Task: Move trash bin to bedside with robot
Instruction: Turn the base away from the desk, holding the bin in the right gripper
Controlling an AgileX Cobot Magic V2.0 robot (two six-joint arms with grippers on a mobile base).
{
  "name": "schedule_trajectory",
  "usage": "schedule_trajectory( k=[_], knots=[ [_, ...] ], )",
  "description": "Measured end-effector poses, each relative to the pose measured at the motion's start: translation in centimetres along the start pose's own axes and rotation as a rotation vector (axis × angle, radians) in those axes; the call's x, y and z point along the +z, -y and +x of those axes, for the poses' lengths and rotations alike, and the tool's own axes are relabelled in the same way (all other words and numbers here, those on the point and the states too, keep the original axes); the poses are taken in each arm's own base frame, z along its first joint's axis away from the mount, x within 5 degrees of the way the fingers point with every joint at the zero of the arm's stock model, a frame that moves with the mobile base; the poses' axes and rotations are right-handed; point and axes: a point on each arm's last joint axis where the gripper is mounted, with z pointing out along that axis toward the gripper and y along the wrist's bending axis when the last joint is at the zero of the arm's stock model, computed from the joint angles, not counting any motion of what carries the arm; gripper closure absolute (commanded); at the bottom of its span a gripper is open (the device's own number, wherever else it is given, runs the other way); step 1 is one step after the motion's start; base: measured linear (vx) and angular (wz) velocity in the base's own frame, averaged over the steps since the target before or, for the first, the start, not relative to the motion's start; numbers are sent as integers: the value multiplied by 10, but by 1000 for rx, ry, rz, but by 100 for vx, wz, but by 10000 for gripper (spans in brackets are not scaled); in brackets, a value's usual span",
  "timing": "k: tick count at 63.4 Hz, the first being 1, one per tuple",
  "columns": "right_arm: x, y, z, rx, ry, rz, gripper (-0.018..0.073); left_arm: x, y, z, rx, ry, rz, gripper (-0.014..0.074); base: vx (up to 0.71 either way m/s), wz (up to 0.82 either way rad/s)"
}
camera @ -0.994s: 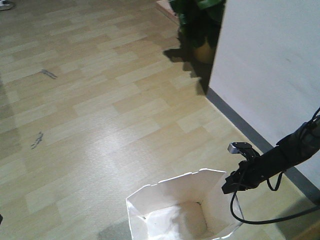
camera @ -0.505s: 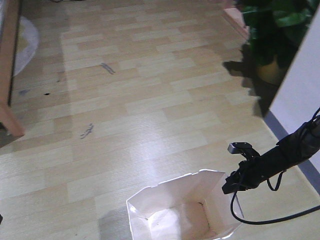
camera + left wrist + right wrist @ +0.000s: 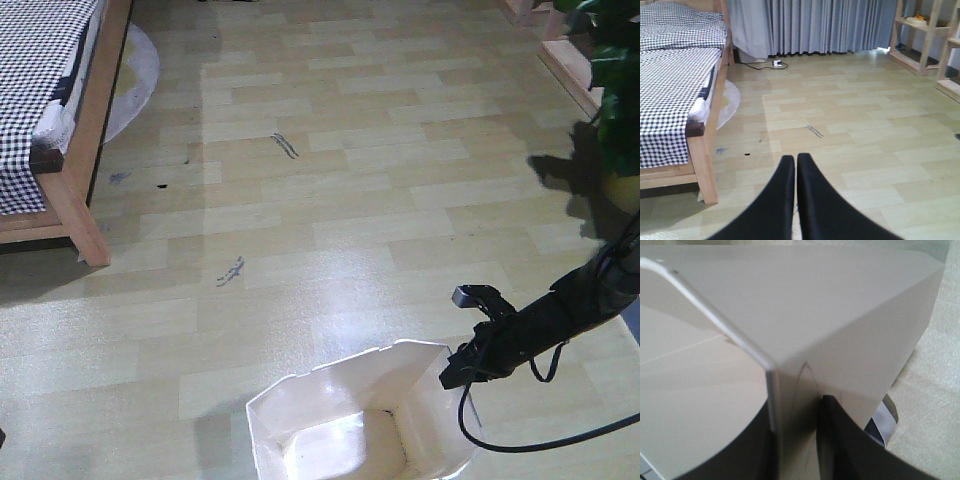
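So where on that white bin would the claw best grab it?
Probably the thin upper wall of the trash bin, from above on its right side, with one finger inside and one outside. The top is open, the walls are thin and flat, and no handle shows. The right claw grips it just so.

The white faceted plastic bin (image 3: 320, 395) reads smooth and semi-glossy to me, and its inside catches the light. The pale wood-look plank floor (image 3: 340, 200) is glossy, with glare near centre. At ten o'clock, the light wooden bed frame (image 3: 72, 205) looks matt, under black-and-white checked cloth bedding (image 3: 40, 60). My right tool (image 3: 796, 425) has matt black fingers (image 3: 842, 440) beside a shiny metal part (image 3: 886, 415).
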Motion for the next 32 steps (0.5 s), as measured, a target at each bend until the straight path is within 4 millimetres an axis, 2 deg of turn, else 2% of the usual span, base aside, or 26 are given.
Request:
schedule_trajectory(
  k=[32],
  knots=[
    [0,2,0,-4,-2,20,563,0,0,0,0,0,0,602,27,9]
  ],
)
